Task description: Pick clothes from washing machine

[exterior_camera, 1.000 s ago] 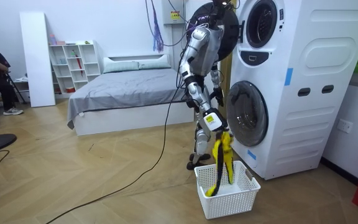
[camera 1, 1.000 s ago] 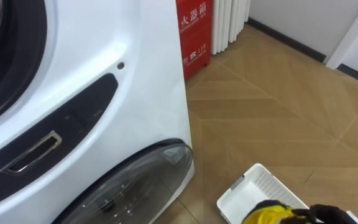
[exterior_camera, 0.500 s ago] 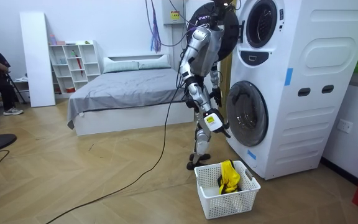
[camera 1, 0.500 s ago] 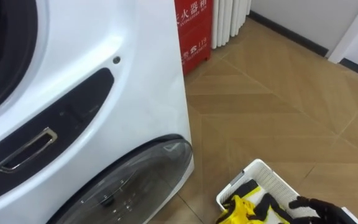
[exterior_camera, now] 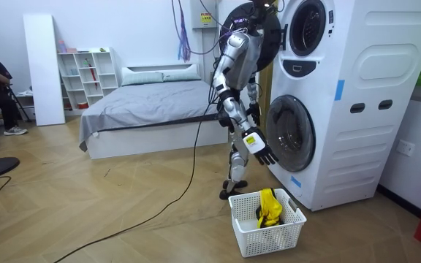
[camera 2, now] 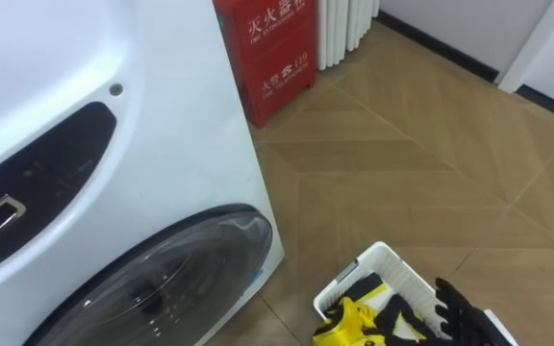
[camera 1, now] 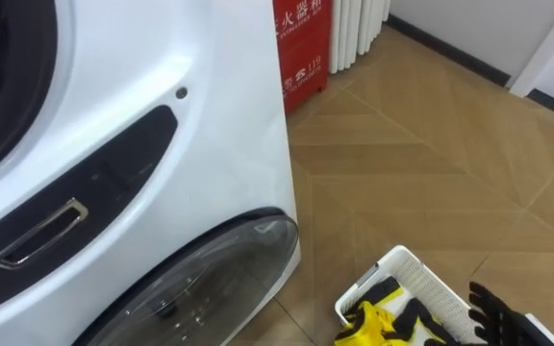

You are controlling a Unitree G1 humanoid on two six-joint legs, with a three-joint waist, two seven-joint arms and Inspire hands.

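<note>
- The washing machine (exterior_camera: pixel 342 102) is the largest thing. The room view gives us most of its white front with 2 round doors, 1 above the other, and the robot standing just beside it. The eye views give us a part of the panel and the lower door (camera 1: pixel 200 284) from close.
- The basket (exterior_camera: pixel 267 225) stands on the floor at the robot's feet, near the lower door. We judge that a step taken without care could kick it, because it stands so close.
- The yellow garment (camera 1: pixel 378 322) with dark stripes lies inside the basket. In the room view it is heaped a little above the rim, so a knock could tip it out.
- The right hand (camera 1: pixel 493 306) hangs over the basket with its fingers spread wide, and it holds nothing. The room view shows it well above the cloth, which the eye views do not make clear. If the arm swings toward the machine, it could strike the lower door.
</note>
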